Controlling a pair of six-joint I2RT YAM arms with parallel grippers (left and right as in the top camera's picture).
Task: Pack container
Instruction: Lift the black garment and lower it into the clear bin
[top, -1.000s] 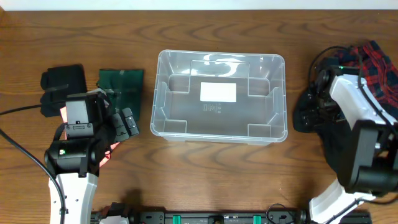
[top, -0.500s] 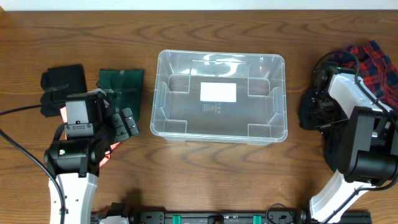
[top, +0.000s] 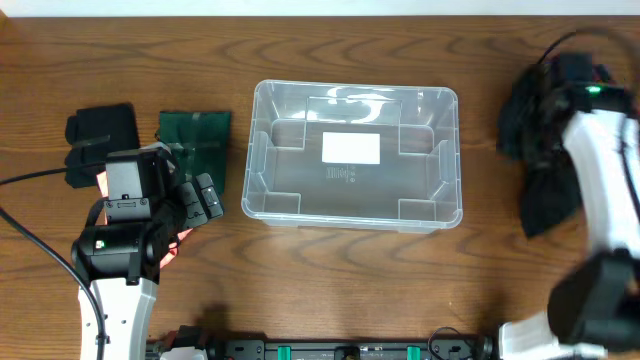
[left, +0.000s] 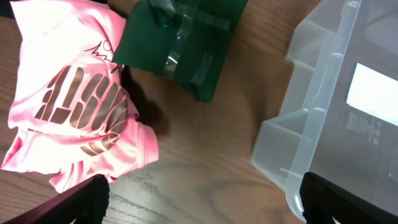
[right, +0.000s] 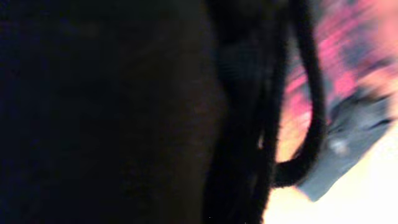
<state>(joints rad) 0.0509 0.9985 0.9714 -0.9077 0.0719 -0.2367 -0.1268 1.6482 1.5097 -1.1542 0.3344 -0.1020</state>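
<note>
**Bin empty, first pick in progress on the right side**

Left claw (left: 202, 186): fingers stood wide apart and held nothing. It was above bare wood. In the left wrist view, the pink T-shirt with metallic lettering (left: 74, 118) lay at 10 o'clock from it. The dark green folded cloth with clear tape strips (left: 180, 43) lay at 12, and the bin wall rose at 3.

Right claw: fingers were nearly shut, gripping the black garment. The right wrist view was nearly all black, blurred fabric, with a dark cable loop and a red-pink smear at 3 o'clock. From overhead the fingers were lost in the black crumpled garment (top: 540, 170), with the white right arm (top: 600, 160) running along it.

Container: the large clear rectangular plastic bin (top: 300, 170) sat at table centre. It was upright and open, with nothing inside except the white label (top: 350, 148) on its base. The left claw was at its 8 o'clock and the green cloth just beside it at 9. A black folded item (top: 100, 130) lay further out at 9, and the black garment was well apart at 3.

Step, as I judged it: packing not started, and the right arm appeared to be gathering the black garment.

Next move would call for:
- a continued grip on the cloth
- enough lift for the hanging fabric to clear the rim
- travel toward 9 o'clock, then release over the base

The left arm was free to take the pink shirt.
</note>
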